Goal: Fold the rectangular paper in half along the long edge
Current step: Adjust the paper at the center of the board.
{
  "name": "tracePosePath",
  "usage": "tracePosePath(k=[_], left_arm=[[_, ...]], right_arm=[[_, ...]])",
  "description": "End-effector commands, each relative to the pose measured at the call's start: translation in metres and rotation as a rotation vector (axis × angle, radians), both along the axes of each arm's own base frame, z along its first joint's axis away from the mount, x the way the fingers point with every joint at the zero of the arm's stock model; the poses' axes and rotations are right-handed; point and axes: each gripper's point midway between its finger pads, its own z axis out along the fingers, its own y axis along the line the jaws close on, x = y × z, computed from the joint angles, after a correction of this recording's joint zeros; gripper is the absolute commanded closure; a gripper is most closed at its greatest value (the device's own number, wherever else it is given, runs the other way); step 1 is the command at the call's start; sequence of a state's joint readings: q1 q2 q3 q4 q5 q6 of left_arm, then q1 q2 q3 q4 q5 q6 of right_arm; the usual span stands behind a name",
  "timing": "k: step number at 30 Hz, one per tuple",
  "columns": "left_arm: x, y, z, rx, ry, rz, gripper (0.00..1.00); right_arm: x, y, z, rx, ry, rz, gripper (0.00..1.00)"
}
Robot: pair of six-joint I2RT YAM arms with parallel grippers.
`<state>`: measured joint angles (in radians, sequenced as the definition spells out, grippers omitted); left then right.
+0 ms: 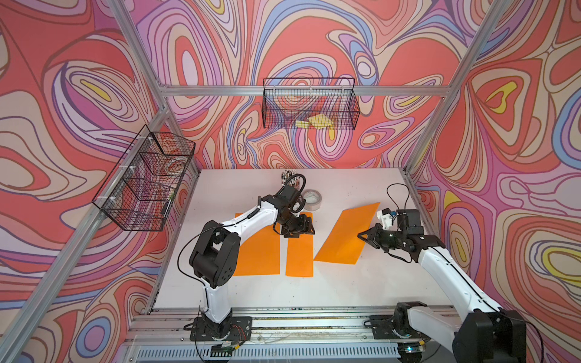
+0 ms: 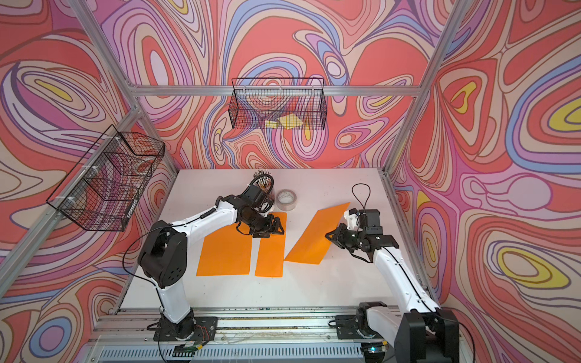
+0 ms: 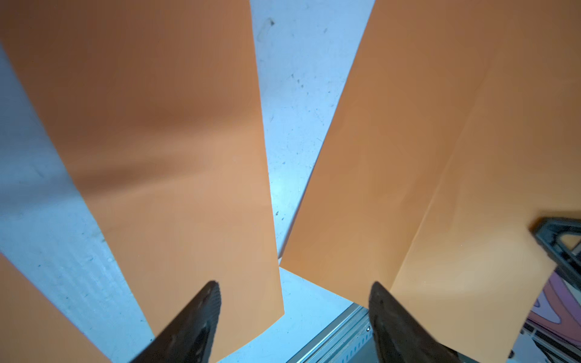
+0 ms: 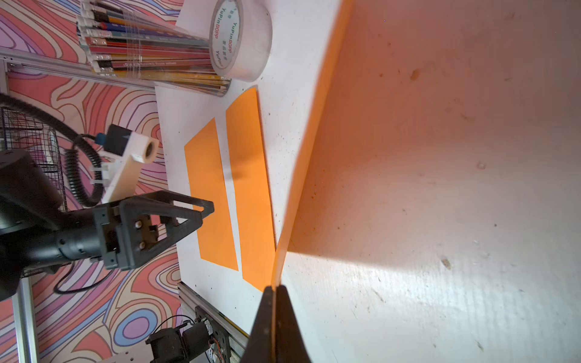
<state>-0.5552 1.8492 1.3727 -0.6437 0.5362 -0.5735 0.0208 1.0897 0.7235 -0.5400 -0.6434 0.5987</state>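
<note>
Right fingers point(image 4: 284, 317) clench the tilted paper point(image 1: 342, 235) at its right long edge, its near corner just beside a narrow orange strip point(image 1: 299, 257) on the counter point(image 1: 314, 298); left fingers point(image 3: 201, 317) spread above that strip; tape point(image 4: 248, 41) reads "YuPin BOPP".

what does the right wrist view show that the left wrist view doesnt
Only right wrist: tape roll, pencils, wire basket. Only left wrist: the broad face of the lifted sheet, seen edge-on from the right wrist. Both: the flat narrow sheet, white table, left gripper open, right gripper shut on the lifted sheet.
</note>
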Motion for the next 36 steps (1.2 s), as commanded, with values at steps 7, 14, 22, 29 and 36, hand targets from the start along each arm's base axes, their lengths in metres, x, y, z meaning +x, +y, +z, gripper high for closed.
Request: tracePosePath(k=[7,14,22,29,36], left_arm=[[-0.019,0.007,0.013,-0.082,-0.004,0.008,0.24],[-0.013,0.000,0.014,-0.119,0.011,0.037,0.25],[-0.009,-0.024,0.011,-0.126,0.013,0.036,0.28],[-0.016,-0.056,0.001,-0.069,0.021,-0.031,0.42],[-0.026,-0.082,-0.013,-0.082,0.051,-0.065,0.71]], right_arm=[[-0.026,-0.010,-0.037,-0.059,0.159,-0.053,1.00],[-0.036,-0.022,-0.065,-0.127,0.298,-0.094,1.00],[-0.036,-0.033,-0.064,-0.202,0.309,-0.117,1.00],[-0.039,-0.039,-0.072,-0.247,0.340,-0.116,1.00],[-0.041,-0.041,-0.074,-0.262,0.341,-0.112,1.00]])
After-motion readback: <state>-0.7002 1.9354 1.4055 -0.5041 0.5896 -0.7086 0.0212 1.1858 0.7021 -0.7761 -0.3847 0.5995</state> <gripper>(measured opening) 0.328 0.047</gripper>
